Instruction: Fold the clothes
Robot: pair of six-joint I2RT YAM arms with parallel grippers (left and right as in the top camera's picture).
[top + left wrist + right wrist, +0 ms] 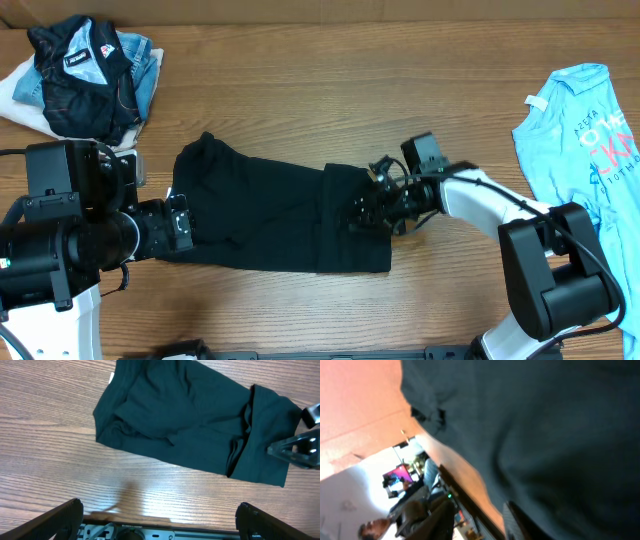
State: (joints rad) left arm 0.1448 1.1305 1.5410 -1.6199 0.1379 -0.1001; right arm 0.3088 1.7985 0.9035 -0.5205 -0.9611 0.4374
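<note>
Lengthwise fold apparently done. Right hand (362,212) on black T-shirt (260,215): grip cannot be told. Left hand (180,222) spread. Next: fold crosswise.

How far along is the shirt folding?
Done: black T-shirt lies as a narrow band, right end turned over. In hand: right gripper sits on that flap; left gripper open by the other end. Left: folding the long band into a compact stack.

2 T-shirts (270,215) (580,130), 1 jacket (85,70)
</note>
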